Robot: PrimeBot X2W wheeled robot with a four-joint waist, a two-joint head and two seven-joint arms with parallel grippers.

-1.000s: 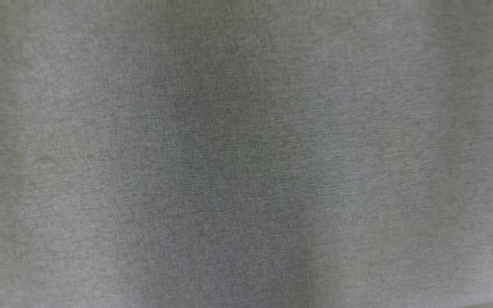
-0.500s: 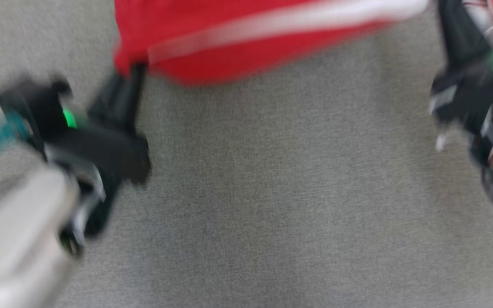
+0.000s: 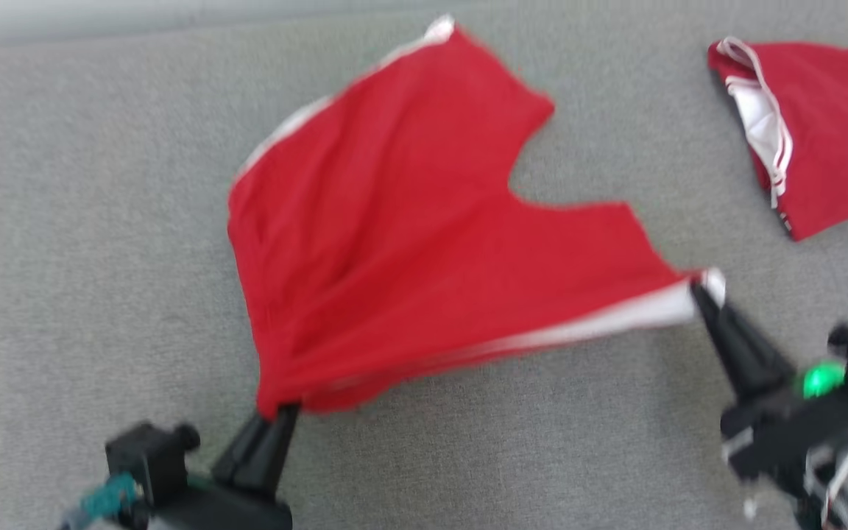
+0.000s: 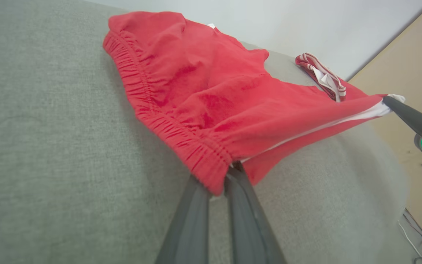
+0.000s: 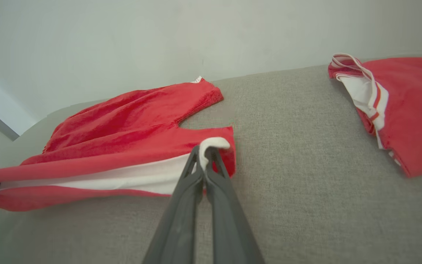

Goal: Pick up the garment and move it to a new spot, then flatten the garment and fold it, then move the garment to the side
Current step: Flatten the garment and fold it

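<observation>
Garment: we see the red shorts (image 3: 409,243) on the grey cloth surface (image 3: 85,221), near edge taut between both grippers.
Left gripper (image 3: 282,414): we see it clamped on the elastic waistband.
Right gripper (image 3: 700,293): we see it pinching the white-striped hem corner.
Far right: a second red garment (image 3: 829,125), well apart.

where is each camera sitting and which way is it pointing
Head view: on the head, looking down at the grey surface, red shorts stretched between left gripper and right gripper.
Left wrist view: on the left arm, looking along its fingers at the waistband corner they pinch; the right gripper shows far right.
Right wrist view: on the right arm, facing the wall, its fingers clamped on the white-striped hem.
Shared: all three show the second red garment.
</observation>
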